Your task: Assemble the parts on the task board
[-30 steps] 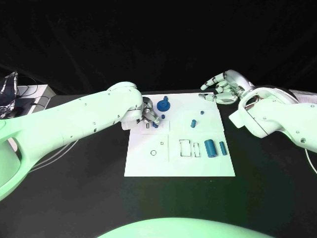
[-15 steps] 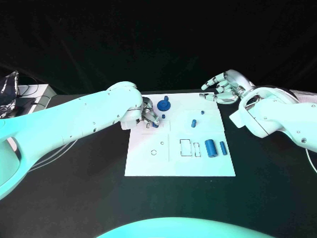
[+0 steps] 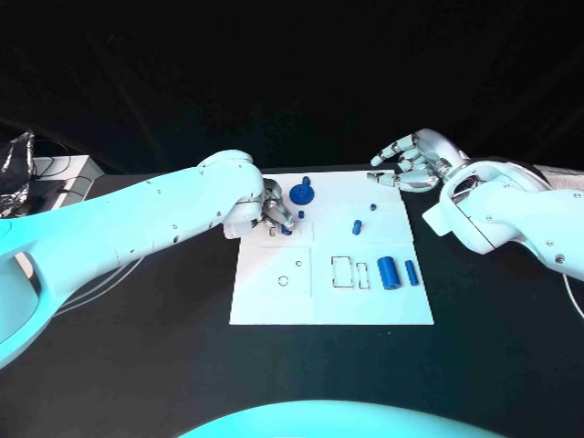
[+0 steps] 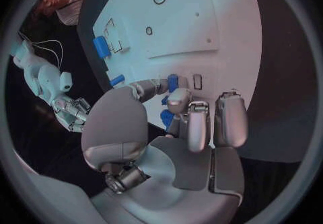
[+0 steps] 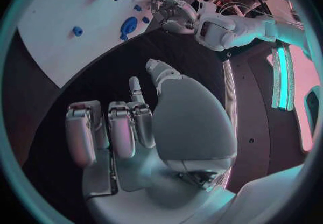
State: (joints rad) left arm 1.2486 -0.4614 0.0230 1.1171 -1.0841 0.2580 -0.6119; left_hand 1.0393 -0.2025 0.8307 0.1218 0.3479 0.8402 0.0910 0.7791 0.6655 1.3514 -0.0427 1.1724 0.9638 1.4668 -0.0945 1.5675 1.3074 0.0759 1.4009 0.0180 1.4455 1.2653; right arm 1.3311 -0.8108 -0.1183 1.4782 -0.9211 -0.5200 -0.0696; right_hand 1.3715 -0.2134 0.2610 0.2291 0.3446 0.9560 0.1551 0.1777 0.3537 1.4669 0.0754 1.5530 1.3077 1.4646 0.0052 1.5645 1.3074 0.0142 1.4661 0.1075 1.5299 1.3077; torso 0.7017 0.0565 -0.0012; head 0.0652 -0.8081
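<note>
Black bench (image 3: 121, 365) carries the white task board (image 3: 331, 301) at centre. Left robot hand (image 3: 274, 212) sits over the board's 10 o'clock corner, fingers pinched on a small blue part (image 3: 286, 229) that touches the board surface. Right robot hand (image 3: 411, 164) hovers off the board's 1 o'clock corner, fingers apart, holding nothing. Blue gear-shaped part (image 3: 303, 193) lies at the board's 12 o'clock edge. Two blue cylinders (image 3: 388, 271) lie side by side at 3 o'clock. Small blue peg (image 3: 355, 226) sits right of centre.
</note>
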